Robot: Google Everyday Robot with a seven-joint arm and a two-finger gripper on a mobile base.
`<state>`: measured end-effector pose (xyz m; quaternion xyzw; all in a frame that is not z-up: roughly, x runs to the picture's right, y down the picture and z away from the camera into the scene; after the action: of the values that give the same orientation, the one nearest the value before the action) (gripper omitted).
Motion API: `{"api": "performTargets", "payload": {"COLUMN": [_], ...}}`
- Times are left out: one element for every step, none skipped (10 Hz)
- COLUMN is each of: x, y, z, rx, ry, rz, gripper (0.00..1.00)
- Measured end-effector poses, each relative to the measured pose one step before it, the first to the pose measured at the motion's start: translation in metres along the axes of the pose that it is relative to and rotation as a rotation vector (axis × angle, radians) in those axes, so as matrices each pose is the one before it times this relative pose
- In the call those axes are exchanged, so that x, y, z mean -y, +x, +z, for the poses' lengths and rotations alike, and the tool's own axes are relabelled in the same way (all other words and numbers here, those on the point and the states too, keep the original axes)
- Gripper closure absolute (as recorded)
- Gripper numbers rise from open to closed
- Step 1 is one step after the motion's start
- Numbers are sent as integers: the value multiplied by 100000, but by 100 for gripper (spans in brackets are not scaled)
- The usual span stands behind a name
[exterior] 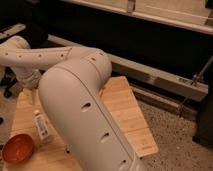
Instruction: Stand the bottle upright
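The bottle (41, 127) lies on its side on the left part of the wooden table (125, 112). It is slim and clear, with a pale label, and its cap end points away from me. My gripper (31, 94) hangs from the wrist at the table's far left, just beyond the bottle's cap end. It stands open with nothing in it, and it does not touch the bottle. My big white upper arm (80, 115) crosses the middle of the view and hides much of the table.
An orange bowl (17, 148) sits at the table's near left corner, close beside the bottle. A metal rail (165, 80) under a dark counter runs along the back. Speckled floor (175, 137) lies to the right of the table.
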<state>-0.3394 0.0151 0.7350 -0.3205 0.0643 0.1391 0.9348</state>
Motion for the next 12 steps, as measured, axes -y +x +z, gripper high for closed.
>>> {"api": "performTargets", "payload": {"x": [3,-1,0,1,-189,-489,-638,-475,-374,-432,-570,-293], "y": [1,-1,-3,-25,-153,-389,-641,-483,-379,-319,-152,-50], "z": [-2,1,0,-63,-325,-280,-322,-150,99,276,552,661], "rx": [4,0,14,-2,-224,-179,504,593,727,552,33,585], "ry": [4,-1,-4,-26,-401,-923,-871,-586,-60,306,503,414], "rz": [10,-7,-207,-400,-1145,391,2351,5167,5581,7457,8286,8570], "gripper": [20,20,20,20,20,20,20,20,20,20,20,20]}}
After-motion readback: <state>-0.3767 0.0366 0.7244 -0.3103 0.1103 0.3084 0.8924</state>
